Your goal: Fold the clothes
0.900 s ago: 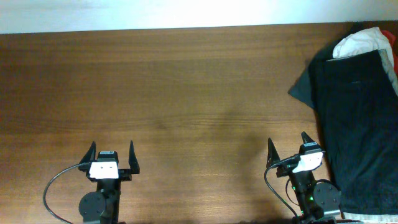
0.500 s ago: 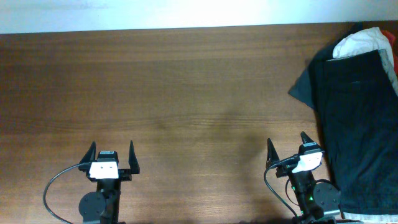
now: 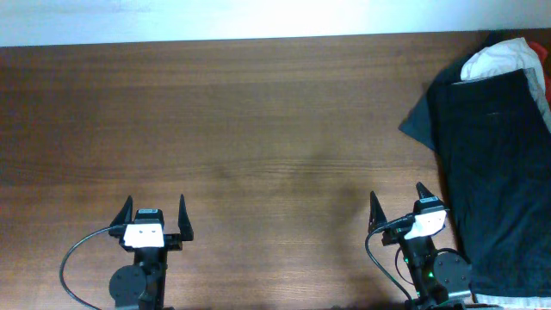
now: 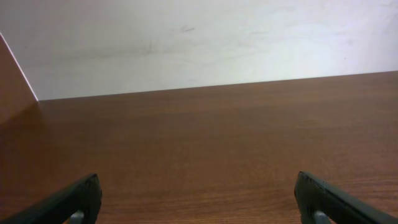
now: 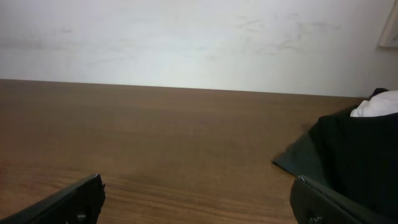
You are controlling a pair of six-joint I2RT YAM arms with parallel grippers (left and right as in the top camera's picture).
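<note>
Nothing has moved since the earlier overhead frames: both arms sit where they were and the heap of clothes lies just as it did. My left fingers (image 3: 156,205) are parked at about 7 o'clock on the table (image 3: 258,129), spread wide apart and grasping nothing. In the left wrist view their two dark tips stand at the lower corners with only bare brown wood between them (image 4: 196,180), and a pale wall (image 4: 199,43) rises beyond the far edge. My right fingers (image 3: 397,192) rest at about 5 o'clock, likewise released and gaping, with nothing between the tips. The clothes are bunched at the 3 o'clock edge of the table, running from the far corner at about 1 o'clock down toward 4 o'clock. On top lie the black shorts (image 3: 495,172), spread long and flat, with their near end just beside my right arm at its 3 o'clock side; I cannot tell whether they touch it. A white garment (image 3: 499,58) pokes out from under the shorts at their far end, at 12 o'clock from them. A dark grey garment (image 3: 422,125) sticks out in a point from beneath the shorts at their 9 o'clock side. A sliver of a red garment (image 3: 546,82) shows at the frame's edge. From my right wrist, the black shorts (image 5: 367,162) fill the 3 o'clock side, with the white garment (image 5: 379,104) above them and the dark grey garment (image 5: 298,155) reaching out over the wood.
</note>
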